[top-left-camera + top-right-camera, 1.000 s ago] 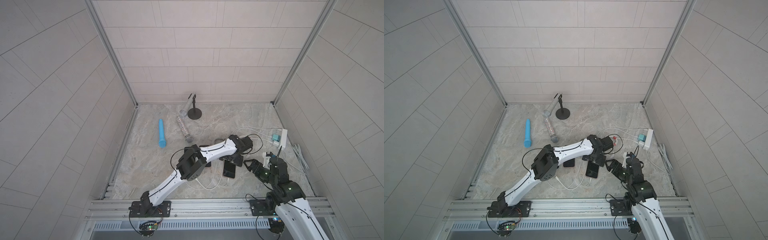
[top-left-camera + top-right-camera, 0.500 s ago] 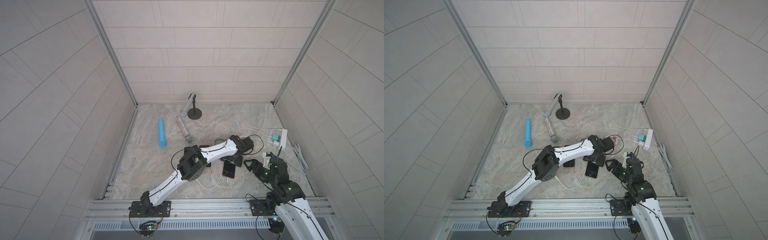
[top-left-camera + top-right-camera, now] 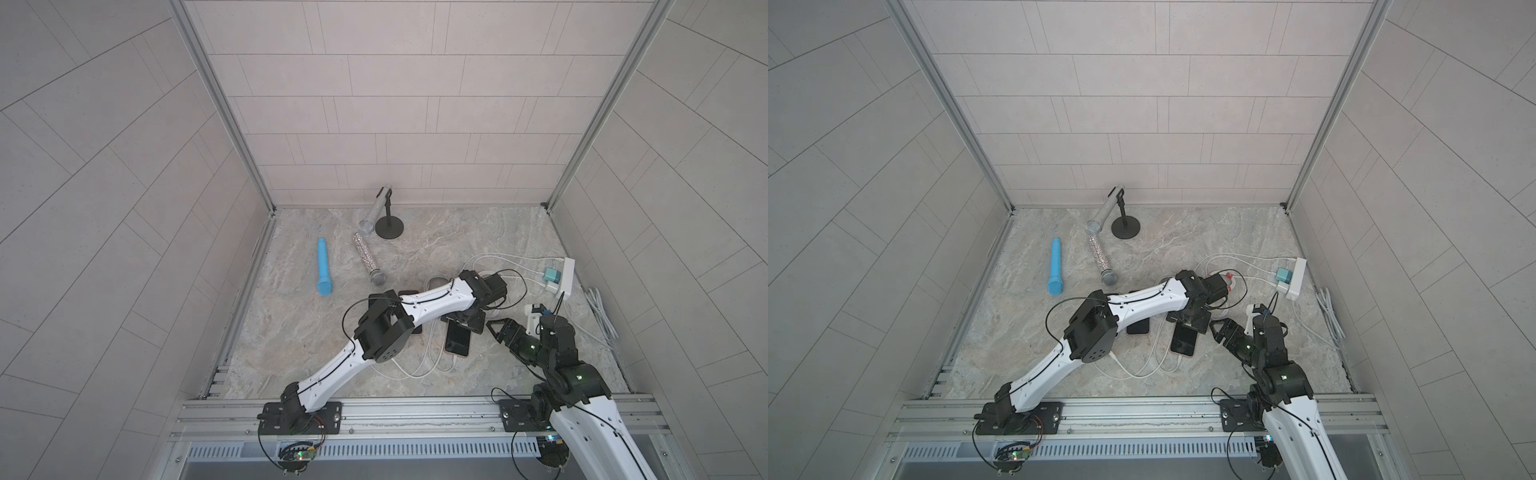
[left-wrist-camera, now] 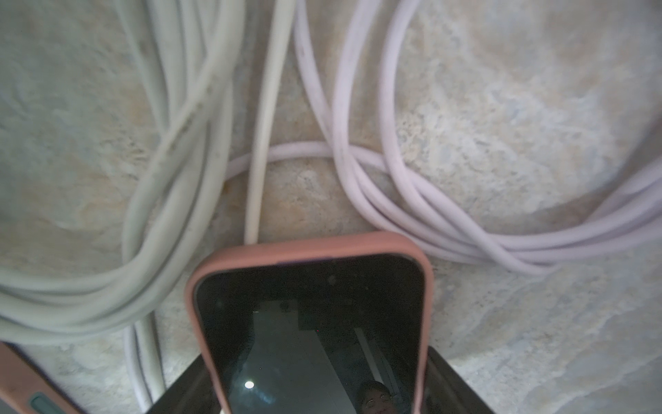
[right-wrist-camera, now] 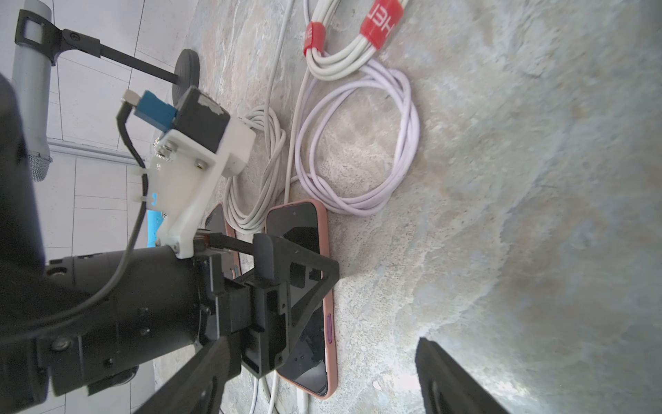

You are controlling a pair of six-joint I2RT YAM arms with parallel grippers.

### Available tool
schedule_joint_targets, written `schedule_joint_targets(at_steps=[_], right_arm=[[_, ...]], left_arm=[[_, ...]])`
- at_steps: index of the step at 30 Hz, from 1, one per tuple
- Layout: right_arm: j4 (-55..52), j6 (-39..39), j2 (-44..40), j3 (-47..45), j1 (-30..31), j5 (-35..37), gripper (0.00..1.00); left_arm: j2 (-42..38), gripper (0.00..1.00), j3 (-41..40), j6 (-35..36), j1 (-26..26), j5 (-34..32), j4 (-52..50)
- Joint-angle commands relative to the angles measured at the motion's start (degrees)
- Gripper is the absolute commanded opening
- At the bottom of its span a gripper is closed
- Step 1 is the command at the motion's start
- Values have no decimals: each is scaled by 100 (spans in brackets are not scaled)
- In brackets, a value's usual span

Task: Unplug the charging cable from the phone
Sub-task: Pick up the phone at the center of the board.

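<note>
The phone (image 3: 458,341) (image 3: 1183,341), in a pink case with a dark screen, lies flat on the stone floor. My left gripper (image 3: 467,322) (image 3: 1192,320) reaches down over its far end and is shut on the phone's two long edges. In the left wrist view the phone (image 4: 311,322) fills the gap between the dark fingers (image 4: 453,380). The white charging cable (image 3: 415,368) (image 3: 1142,365) is plugged into the phone's near end (image 5: 301,401). My right gripper (image 3: 492,328) (image 5: 322,389) stands open just right of the phone, touching nothing.
A second pink-cased phone (image 3: 1138,328) lies under the left arm. Lilac (image 5: 358,143) and white coiled cables (image 5: 340,53) lie beyond the phone. A power strip (image 3: 565,276) with chargers sits at the right wall. A blue microphone (image 3: 323,268), a glitter microphone (image 3: 368,259) and a microphone stand (image 3: 388,226) lie at the back left.
The left gripper's jaws have closed in onto the phone's edges. Both arms stay almost where they were, and the right gripper is still open.
</note>
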Motion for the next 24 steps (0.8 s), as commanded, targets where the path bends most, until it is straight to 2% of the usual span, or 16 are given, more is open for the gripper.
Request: schedule_joint_targets(at_steps=[1, 17, 24], right_arm=[[-20, -123, -4, 194, -21, -55, 85], [21, -151, -19, 227, -23, -339, 85], [552, -131, 54, 80, -23, -949, 84]], left_arm=[[-322, 0, 40, 135, 89, -3, -234], [-920, 0, -21, 138, 287, 485, -91], [-1108, 0, -21, 244, 452, 748, -88]])
